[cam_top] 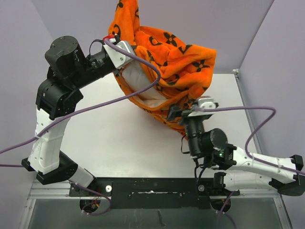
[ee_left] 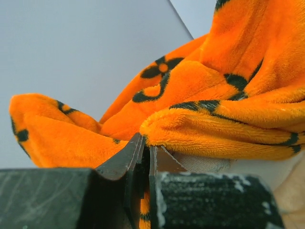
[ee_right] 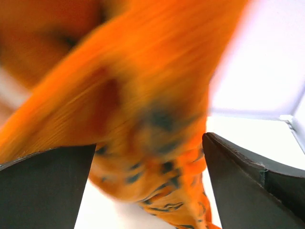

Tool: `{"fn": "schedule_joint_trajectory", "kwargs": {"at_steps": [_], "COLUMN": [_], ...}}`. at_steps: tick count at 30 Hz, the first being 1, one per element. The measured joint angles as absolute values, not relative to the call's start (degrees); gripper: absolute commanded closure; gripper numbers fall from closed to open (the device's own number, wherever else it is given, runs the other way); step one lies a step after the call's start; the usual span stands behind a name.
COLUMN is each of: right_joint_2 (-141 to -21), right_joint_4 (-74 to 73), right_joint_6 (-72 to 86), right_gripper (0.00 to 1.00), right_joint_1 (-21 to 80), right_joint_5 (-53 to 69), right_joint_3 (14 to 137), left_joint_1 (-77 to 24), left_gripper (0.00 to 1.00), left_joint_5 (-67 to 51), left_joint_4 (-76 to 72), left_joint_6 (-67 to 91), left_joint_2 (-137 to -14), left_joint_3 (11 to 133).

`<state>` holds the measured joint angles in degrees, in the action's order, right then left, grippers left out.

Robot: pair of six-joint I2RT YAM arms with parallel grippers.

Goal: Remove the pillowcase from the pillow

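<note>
The orange pillowcase with dark monogram motifs hangs bunched above the back of the table. Its mouth gapes toward the left, and the white pillow shows inside it. My left gripper is raised at the upper left rim of that mouth. In the left wrist view it is shut on a fold of the pillowcase, with a bit of pillow below the fabric. My right gripper sits at the lower hanging edge. In the right wrist view it is open, with the blurred pillowcase between the jaws.
The white table lies under the hanging fabric. Grey walls close in the back and sides. A metal edge runs along the table's right side. A purple cable loops across the pillowcase mouth, and another cable trails over the right arm.
</note>
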<state>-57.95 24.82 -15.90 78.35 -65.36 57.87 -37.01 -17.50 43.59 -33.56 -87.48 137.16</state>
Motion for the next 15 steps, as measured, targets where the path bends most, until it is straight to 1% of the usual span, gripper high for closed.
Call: {"fn": "schedule_joint_trajectory", "kwargs": {"at_steps": [3, 6, 9, 10, 12, 15], "right_joint_2": [-52.99, -51.07, -54.46, -55.99, -60.16, -66.92], "right_joint_4": [21.69, 11.60, -0.82, -2.83, -6.11, -7.18], "right_joint_6": [-13.39, -6.57, 2.52, 4.75, 9.74, 15.38], "right_gripper": [0.01, 0.01, 0.01, 0.01, 0.02, 0.02], "right_joint_1": [73.32, 65.32, 50.83, 47.46, 39.00, 31.31], "right_joint_5": [-67.09, -62.85, -51.83, -48.42, -37.89, -22.83], "right_joint_3": [57.65, 61.21, 70.41, 72.73, 77.10, 81.19], "left_joint_1": [-37.10, -37.12, -37.34, -37.39, -37.43, -37.36], "left_gripper": [1.00, 1.00, 1.00, 1.00, 1.00, 1.00], "left_joint_5": [-19.75, -21.45, -22.55, -22.87, -23.53, -23.90], "left_joint_4": [46.94, 49.93, 52.42, 52.99, 54.59, 56.69], "left_joint_6": [-33.69, -33.69, -33.41, -33.28, -32.97, -32.42], "left_joint_2": [-86.89, -86.17, -85.47, -85.38, -85.30, -85.30], "left_joint_3": [137.16, 137.16, 137.19, 137.19, 137.25, 137.29]}}
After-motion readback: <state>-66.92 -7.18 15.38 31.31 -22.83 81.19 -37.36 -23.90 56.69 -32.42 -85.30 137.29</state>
